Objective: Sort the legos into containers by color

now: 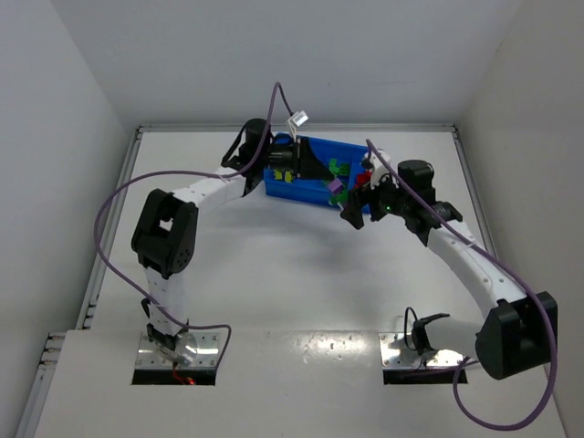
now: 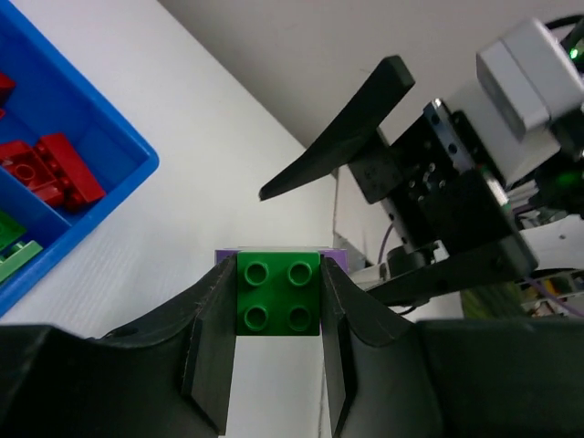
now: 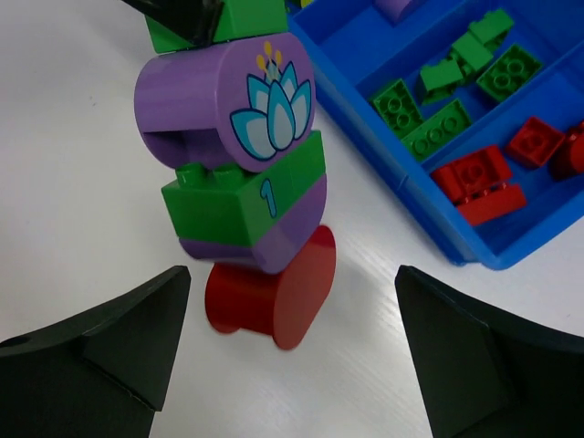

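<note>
Legos (image 1: 338, 168) lie in the blue tray (image 1: 301, 192) at 12 o'clock on the table (image 1: 301, 274). One striped stick (image 1: 336, 185) of them is held at the tray's near edge by the left gripper (image 1: 319, 173). Seen from overhead, the left arm rises from its base at 7 o'clock, bends at a raised elbow and stretches toward 1 o'clock. The right arm swings out to 4 o'clock, then reaches back toward 10 o'clock. The right gripper (image 1: 356, 196) sits just beside the stick. Purple cables (image 1: 105, 219) loop off both arms.

On the left wrist camera, the two fingers are clamped on a green brick (image 2: 278, 294) with a purple edge behind it. At 2 o'clock the right gripper's fingers gape apart. The tray corner lies at 9 o'clock, with red bricks (image 2: 50, 169) in its end compartment.

On the right wrist camera, its own fingers are spread wide at 7 and 5 o'clock and touch nothing. Between them the stick runs down from 12 o'clock:
- green
- a purple round piece with a flower
- green marked 1
- purple
- a red round piece (image 3: 274, 294) lowest

The left fingertip (image 3: 182, 14) grips the top green. At 2 o'clock, green bricks (image 3: 438, 119) fill one compartment and red ones the next.
</note>
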